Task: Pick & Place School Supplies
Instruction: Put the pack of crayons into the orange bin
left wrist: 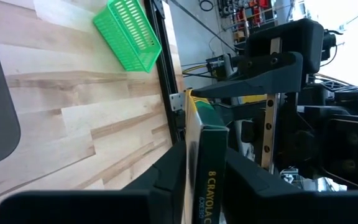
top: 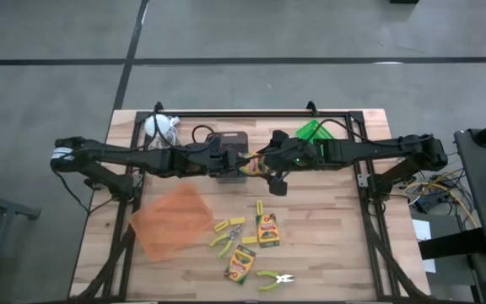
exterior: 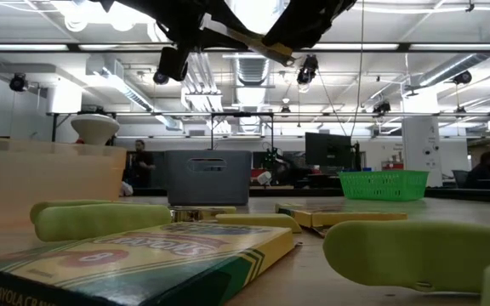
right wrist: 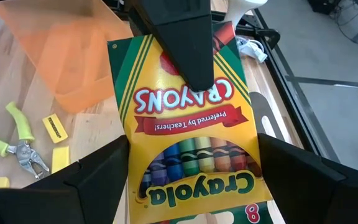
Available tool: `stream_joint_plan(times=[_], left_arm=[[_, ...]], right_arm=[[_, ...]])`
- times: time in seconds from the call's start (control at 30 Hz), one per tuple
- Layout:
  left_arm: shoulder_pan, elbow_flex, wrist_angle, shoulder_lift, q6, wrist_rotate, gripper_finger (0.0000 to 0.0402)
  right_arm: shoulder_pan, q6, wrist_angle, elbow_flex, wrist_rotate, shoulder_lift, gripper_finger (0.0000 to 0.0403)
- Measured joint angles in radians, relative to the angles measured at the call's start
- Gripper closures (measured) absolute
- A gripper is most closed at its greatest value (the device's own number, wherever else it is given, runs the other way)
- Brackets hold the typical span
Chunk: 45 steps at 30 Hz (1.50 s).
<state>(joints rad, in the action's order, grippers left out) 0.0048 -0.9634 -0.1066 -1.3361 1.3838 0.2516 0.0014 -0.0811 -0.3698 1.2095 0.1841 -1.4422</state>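
End effectors meet above the desk's (top: 327, 253) middle, between them a flat cardboard crayon box (right wrist: 188, 118). The left end effector (left wrist: 207, 180) is clenched on the box's broad faces; the right end effector (right wrist: 191, 168) holds it too, its dark fingers spread wide against the box's thin edges. The box's glossy yellow-and-green face reads "Crayola", "CRAYONS", "Preferred by Teachers!". Below, on pale wood planks, lie two more crayon boxes (top: 267, 230), lime-handled pliers (right wrist: 18, 138), small yellow blocks (right wrist: 55, 129) and a translucent orange tray (top: 171, 221). A green mesh basket (left wrist: 128, 34) and a dark bin (exterior: 207, 177) sit farther back.
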Motion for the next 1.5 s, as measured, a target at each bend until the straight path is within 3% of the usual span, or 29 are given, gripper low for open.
stream_joint_plan(times=[0.67,1.0,1.5], left_arm=[[0.0,0.0,0.001,0.0,0.0,0.003,0.0324],[0.0,0.0,-0.001,0.0,0.0,0.003,0.0324],[0.0,0.002,-0.002,0.0,0.0,0.002,0.0323]], right_arm=[[0.0,0.003,0.007,0.0,0.002,0.0,0.0078],[0.0,0.105,0.007,0.0,0.0,0.0,0.0078],[0.001,0.105,0.013,0.0,0.001,0.002,0.0052]])
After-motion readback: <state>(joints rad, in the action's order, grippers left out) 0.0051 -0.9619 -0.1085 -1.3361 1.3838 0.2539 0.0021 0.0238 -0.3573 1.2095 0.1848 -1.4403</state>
